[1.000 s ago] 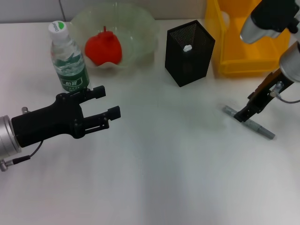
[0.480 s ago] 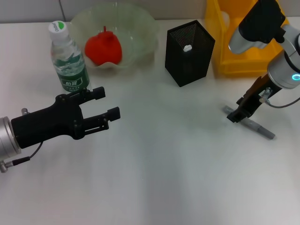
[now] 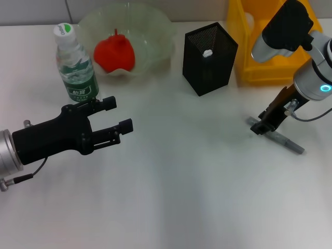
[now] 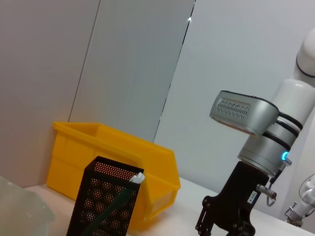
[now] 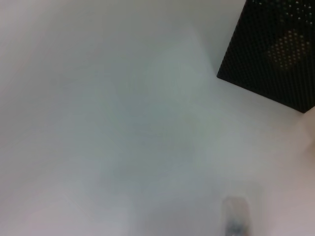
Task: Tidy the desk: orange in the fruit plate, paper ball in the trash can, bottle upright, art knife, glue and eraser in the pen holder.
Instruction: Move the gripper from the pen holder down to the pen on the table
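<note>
White desk (image 3: 181,197): right pincer (image 3: 261,126) closing on art knife (image 3: 282,139); left pincer (image 3: 118,115) released.

White desk (image 3: 171,197), pale panelled wall (image 4: 123,64)

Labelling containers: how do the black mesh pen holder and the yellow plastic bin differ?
The black mesh pen holder is tall, narrow and see-through; the yellow plastic bin is wider and opaque. The holder has a white-tipped item inside; the bin's contents are hidden. Both stand open-topped on the white table.

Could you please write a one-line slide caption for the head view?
Right claw at the knife; left claw open beside the upright bottle.
</note>
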### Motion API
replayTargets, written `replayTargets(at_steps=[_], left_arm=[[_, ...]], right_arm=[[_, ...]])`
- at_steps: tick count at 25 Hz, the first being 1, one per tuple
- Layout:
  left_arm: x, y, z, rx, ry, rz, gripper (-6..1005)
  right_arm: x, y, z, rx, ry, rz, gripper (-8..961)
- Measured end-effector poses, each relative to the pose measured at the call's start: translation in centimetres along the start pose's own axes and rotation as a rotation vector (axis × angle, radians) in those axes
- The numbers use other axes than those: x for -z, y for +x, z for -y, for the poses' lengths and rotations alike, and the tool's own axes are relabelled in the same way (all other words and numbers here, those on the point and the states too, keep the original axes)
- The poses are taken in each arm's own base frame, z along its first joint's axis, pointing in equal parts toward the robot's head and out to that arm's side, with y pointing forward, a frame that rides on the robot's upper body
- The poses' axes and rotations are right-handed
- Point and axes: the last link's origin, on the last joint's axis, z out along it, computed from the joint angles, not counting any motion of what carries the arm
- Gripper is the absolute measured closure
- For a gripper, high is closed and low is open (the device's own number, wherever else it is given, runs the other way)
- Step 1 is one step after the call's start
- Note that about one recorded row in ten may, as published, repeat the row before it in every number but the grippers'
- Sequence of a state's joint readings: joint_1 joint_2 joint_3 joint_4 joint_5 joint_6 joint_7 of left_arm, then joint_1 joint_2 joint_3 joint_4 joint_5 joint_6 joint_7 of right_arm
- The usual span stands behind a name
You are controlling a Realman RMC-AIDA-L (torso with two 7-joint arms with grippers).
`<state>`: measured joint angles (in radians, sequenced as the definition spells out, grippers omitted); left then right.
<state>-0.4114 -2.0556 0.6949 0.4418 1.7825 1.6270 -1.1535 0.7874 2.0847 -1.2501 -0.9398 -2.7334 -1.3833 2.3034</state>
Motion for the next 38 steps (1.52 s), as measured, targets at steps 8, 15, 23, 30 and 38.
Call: replayTargets(at_steps=[8,15,23,30,38], left_arm=[[0.01,0.03,0.0,-0.002,-0.003,0.002,201],[-0.06,-0.03,-0.04,-0.002,-0.008,0.009,200],[-0.01,-0.11,-0.07,-0.014,-0.008,0.013,200],[0.02,-0.23,-0.1,-0.019,-0.006,0.013,200],[0.04,-0.25,-0.15,-0.019,-0.006,0.012,200]], right_arm=[[-0.16,0.12,0.13,-0.007,0.007,0.009,585],[-0.31,0.27,0.06,-0.016,0.002,0.007,588],[-0.65,0.28,-0.07,-0.03,-0.009,0.014,624],[-0.88,0.29,0.02,-0.033,-0.008,0.01,661],[-0.77,0.48,0.12,-0.04,-0.008,0.011,779]])
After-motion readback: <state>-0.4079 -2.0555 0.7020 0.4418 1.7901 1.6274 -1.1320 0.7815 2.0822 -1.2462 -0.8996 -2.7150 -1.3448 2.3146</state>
